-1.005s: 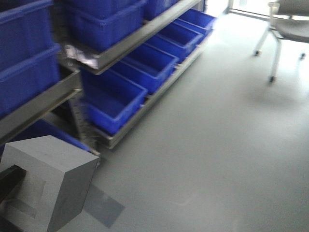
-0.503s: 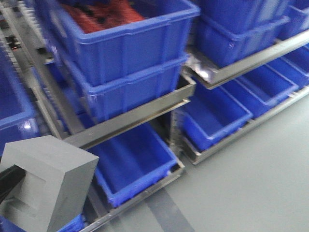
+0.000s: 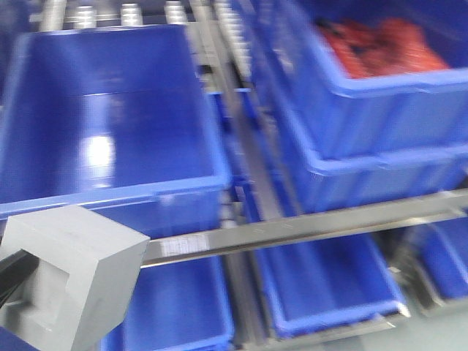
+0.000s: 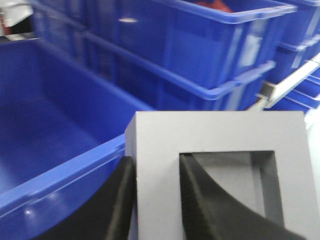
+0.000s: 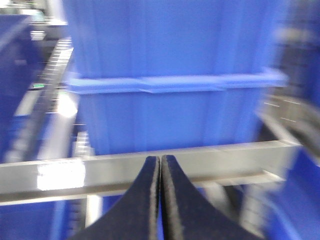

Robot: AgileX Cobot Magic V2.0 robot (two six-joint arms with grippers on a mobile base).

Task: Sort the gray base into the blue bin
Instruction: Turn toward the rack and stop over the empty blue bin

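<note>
Front view first: the gray base sits at the bottom left corner, up in the air, recess face turned toward the left, where a black finger pokes in from the edge. Right behind and above it is the blue bin, big, deep and glossy, with nothing visible inside. The base is low against the bin's near wall, outside it. A metal rail runs across under the bin, and there are more bins below it. To the right is a stack of bins, the top one holding some red stuff that's too blurry to make out. Left wrist view: the left gripper is clamped on the base, with one finger outside its wall and the other down inside the square recess, the wall pinched between them. The blue bin's rim runs up to the base's left edge, but I can't tell whether they touch. Right wrist view, pretty smeared: the right gripper has its two fingers pressed flat together, holding nothing. It points at the rail, with a stack of bins sitting above that.
</note>
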